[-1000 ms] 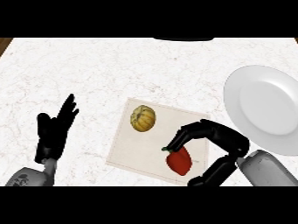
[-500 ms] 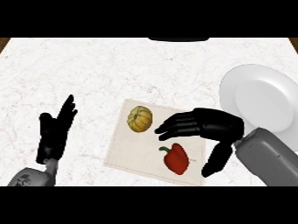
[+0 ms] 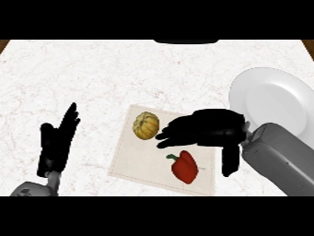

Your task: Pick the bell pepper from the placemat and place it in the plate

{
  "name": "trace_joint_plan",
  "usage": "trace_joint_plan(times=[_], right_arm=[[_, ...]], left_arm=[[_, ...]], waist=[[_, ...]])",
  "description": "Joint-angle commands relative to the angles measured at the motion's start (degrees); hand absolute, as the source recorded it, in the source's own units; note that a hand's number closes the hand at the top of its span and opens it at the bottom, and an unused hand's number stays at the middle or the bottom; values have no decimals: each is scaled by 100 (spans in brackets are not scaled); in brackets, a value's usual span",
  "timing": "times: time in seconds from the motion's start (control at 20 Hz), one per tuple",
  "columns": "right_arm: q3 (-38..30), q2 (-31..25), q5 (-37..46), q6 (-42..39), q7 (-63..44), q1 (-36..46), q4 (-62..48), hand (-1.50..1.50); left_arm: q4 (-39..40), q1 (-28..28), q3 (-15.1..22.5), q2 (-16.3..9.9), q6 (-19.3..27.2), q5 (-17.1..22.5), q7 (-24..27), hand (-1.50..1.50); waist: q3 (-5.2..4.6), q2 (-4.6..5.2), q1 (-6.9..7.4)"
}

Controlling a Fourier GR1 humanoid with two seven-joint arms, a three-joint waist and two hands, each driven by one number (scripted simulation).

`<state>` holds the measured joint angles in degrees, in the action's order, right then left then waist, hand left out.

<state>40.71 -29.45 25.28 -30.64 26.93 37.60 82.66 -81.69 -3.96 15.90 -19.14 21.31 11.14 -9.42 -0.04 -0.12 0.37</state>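
Observation:
A red bell pepper lies on the white placemat, towards its near right part. My right hand hovers over the mat just behind the pepper, fingers spread and pointing left, thumb hanging down beside the pepper; it holds nothing. The white plate sits on the counter to the right of the mat, bare. My left hand rests open at the lower left, fingers up.
A small yellow squash lies on the far part of the placemat, next to my right hand's fingertips. A dark object shows at the counter's far edge. Wooden floor shows at both upper corners.
My right hand has risen from beside the pepper and moved further over the mat, fingers opening and stretching left towards the squash. The pepper stays on the mat; the left hand is still.

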Motion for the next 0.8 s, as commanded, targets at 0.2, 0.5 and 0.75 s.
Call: trace_joint_plan(times=[0.2,0.5,0.75], right_arm=[[163,401,912,-484,-491,-81,4,-150],[-5,774,1394,-948,-590,-310,186,-150],[-117,907,1934,-869,-80,-361,-259,-150]], left_arm=[[-1017,769,59,-30,46,-192,-275,0],[546,-112,-471,391,-233,-284,297,0],[214,-179,-565,273,-462,-452,-165,0]], waist=[[5,0,33],[2,12,-45],[4,12,-28]])
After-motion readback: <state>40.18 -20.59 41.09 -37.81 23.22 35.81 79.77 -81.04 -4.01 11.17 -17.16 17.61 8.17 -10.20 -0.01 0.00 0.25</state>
